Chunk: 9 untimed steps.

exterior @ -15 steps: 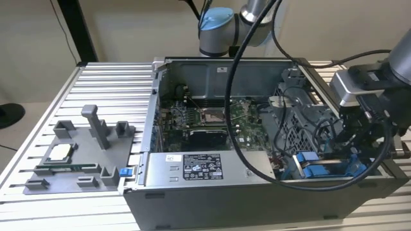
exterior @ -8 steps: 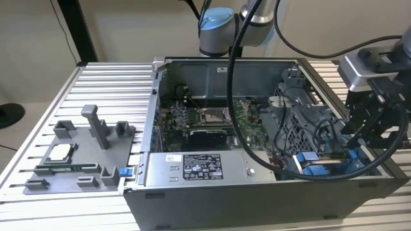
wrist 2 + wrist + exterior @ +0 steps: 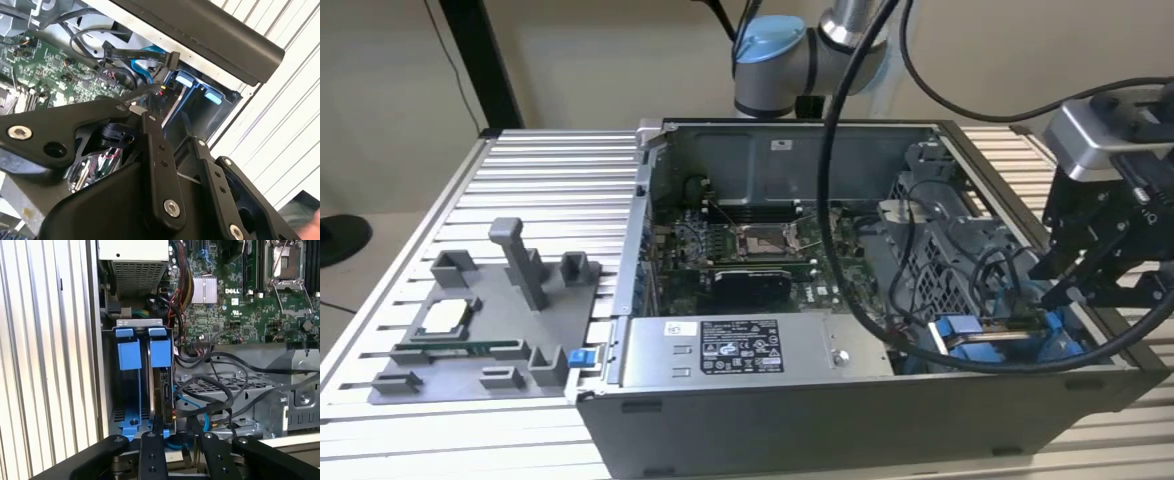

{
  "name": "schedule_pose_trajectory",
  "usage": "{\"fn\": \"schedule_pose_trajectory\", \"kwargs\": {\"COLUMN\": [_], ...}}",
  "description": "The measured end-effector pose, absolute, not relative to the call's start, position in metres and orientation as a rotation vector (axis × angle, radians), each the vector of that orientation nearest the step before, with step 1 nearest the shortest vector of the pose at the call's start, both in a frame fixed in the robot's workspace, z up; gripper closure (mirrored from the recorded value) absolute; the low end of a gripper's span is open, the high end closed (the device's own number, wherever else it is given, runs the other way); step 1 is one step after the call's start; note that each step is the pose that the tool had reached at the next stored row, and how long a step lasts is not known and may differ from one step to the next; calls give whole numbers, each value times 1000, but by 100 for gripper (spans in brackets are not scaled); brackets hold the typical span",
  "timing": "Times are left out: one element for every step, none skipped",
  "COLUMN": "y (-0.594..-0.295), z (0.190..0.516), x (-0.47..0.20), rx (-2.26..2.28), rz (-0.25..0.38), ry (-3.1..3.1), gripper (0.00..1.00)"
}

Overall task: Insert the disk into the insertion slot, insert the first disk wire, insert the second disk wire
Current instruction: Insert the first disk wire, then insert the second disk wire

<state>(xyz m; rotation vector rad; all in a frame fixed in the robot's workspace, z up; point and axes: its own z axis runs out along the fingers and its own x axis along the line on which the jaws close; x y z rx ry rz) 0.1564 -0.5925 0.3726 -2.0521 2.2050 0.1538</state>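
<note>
One open computer case (image 3: 854,410) sits on a ribbed metal tabletop (image 3: 547,170) before a plain beige wall (image 3: 587,60), the disk (image 3: 163,390) standing on edge inside the insertion slot (image 3: 139,322), the gripper (image 3: 180,437) close above it, jaws apart.

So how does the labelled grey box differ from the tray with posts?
The power-supply box sits inside the computer case; the fixture tray lies outside it on the table, at the exterior view's left. The box is a closed block with a label; the tray is flat with upright posts. Both are grey.
</note>
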Motion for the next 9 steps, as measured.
{"fn": "schedule_pose_trajectory", "kwargs": {"y": [-592,-592,-592,-592,-592,-592,-592,-592,-592], "z": [373,373,373,373,373,373,373,373,373], "x": [160,165,168,171,173,174,174,174,174], "rx": [-2055,-2057,-2058,-2058,-2058,-2059,-2059,-2059,-2059], "rz": [162,168,170,170,171,171,171,171,171], "ry": [2210,2212,2214,2214,2214,2214,2214,2214,2214], "gripper": [0,0,0,0,0,0,0,0,0]}}
